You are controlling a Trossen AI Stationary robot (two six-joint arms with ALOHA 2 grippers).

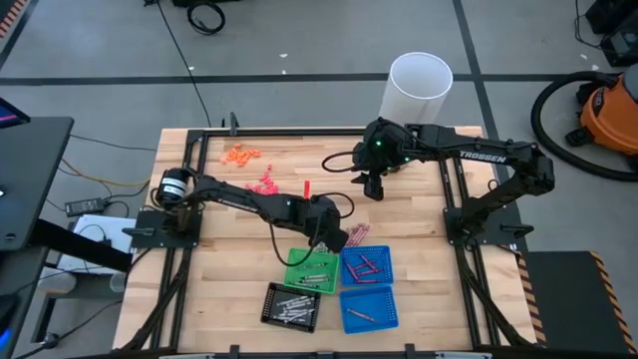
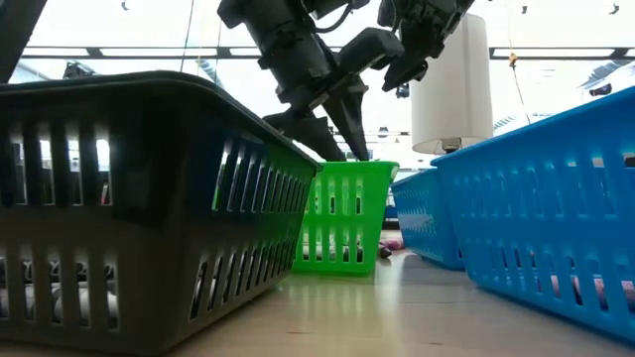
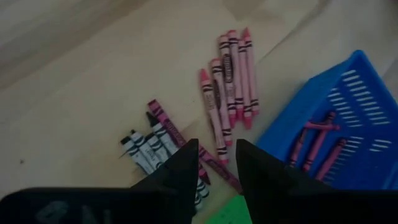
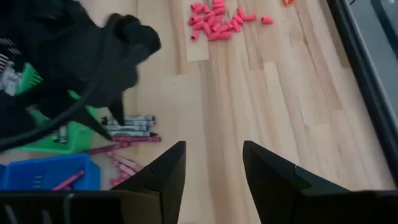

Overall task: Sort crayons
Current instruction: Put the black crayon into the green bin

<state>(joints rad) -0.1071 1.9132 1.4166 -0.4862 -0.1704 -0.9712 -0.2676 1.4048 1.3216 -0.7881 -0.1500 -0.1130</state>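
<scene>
High view: The left gripper (image 1: 329, 239) hangs over the table's middle, just above the loose crayons (image 1: 356, 235) that lie between it and the upper blue tray (image 1: 367, 266). A green tray (image 1: 311, 269) sits directly beside the gripper; a black tray (image 1: 291, 304) holding grey crayons and a lower blue tray (image 1: 368, 307) lie beyond it, toward the table's front edge. The right gripper (image 1: 373, 187) waits well apart, near a white cylindrical bin (image 1: 419, 88). Orange bits (image 1: 240, 155) and coral-pink bits (image 1: 264, 183) lie far from both grippers. The right arm's link reads "TROSSEN".

Low view: The black tray wall (image 2: 129, 198) and a blue tray wall (image 2: 556, 208) fill the foreground and block most of the table. The left gripper's fingers (image 2: 342, 124) point down above the green tray (image 2: 347, 223).

Left wrist view: The left gripper (image 3: 217, 163) stands narrowly parted with nothing between the fingers. Grey-and-black crayons (image 3: 146, 149) and two maroon crayons (image 3: 180, 138) lie just ahead of the fingertips; pink crayons (image 3: 229, 74) lie farther out. Maroon crayons (image 3: 314, 140) rest in the blue tray (image 3: 367, 81). Wrapper print is too small to read.

Right wrist view: The right gripper (image 4: 214, 158) stands wide and empty over bare wood. The left arm (image 4: 68, 56) hides part of the green tray (image 4: 68, 134). The loose crayons (image 4: 130, 127) lie off to the left.
</scene>
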